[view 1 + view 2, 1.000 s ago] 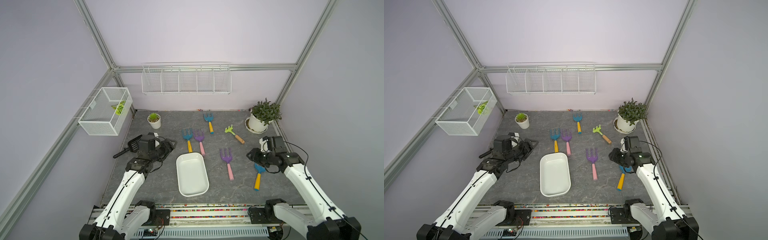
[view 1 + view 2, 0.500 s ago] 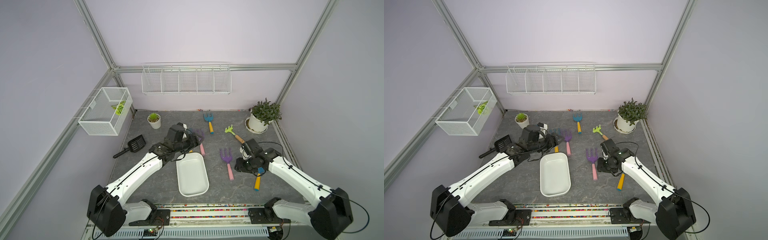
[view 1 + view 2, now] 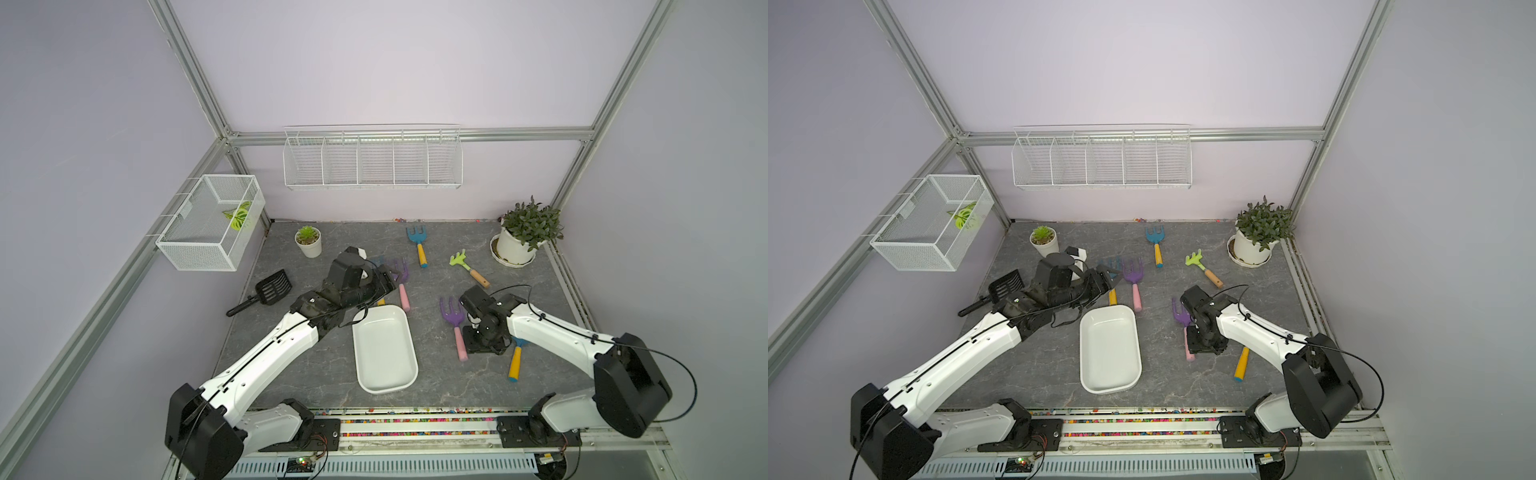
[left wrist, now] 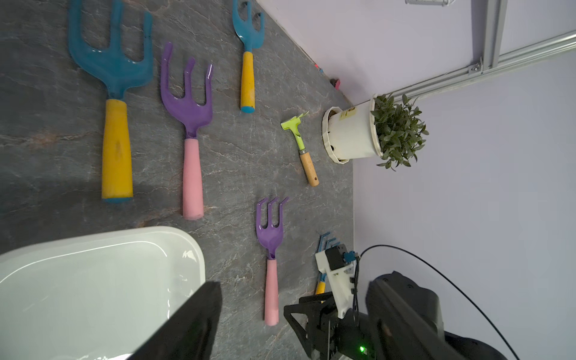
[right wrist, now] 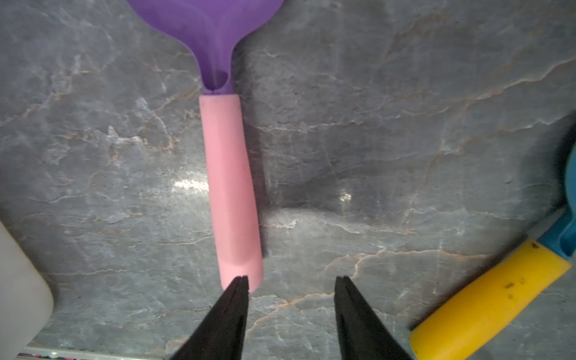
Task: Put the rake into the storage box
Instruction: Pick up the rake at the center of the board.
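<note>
Arms have reached in since a second ago: right gripper (image 5: 293,278) gapes over rake's (image 3: 453,319) handle end, left gripper (image 3: 386,279) gapes empty. Rake lies at box's (image 3: 384,353) 3 o'clock, long axis 12-to-6, tines at 12.

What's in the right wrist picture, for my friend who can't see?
A purple rake with a pink handle lies on the grey table, and the right claw hangs open just at the handle's end, holding nothing. A yellow-handled rake and a corner of the white storage box show at the edges.
</note>
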Action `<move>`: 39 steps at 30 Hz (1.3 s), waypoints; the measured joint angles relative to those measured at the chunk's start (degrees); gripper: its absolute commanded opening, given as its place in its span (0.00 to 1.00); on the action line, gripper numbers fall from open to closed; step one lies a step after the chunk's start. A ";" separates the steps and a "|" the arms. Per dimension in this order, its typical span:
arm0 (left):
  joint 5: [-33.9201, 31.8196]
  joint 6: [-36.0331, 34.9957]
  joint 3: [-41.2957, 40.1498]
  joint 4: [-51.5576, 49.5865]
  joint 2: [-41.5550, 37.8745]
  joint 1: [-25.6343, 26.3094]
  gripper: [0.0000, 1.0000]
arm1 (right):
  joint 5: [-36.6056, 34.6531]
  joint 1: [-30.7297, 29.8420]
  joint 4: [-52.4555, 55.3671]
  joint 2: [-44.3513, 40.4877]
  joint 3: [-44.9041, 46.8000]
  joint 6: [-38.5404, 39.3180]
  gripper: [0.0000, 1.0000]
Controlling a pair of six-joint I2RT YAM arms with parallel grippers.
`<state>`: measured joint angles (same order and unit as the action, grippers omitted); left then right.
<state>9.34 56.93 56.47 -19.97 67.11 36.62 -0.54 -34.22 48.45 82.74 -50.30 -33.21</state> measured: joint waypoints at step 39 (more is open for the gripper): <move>-11.04 5.01 -8.09 -5.14 -10.99 -0.98 0.82 | 0.55 -2.19 -2.14 12.48 -6.25 1.81 0.40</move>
<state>-1.69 61.93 48.38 -25.10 56.12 35.64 0.01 -36.40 46.30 95.22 -56.55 -31.40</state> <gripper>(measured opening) 0.824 0.410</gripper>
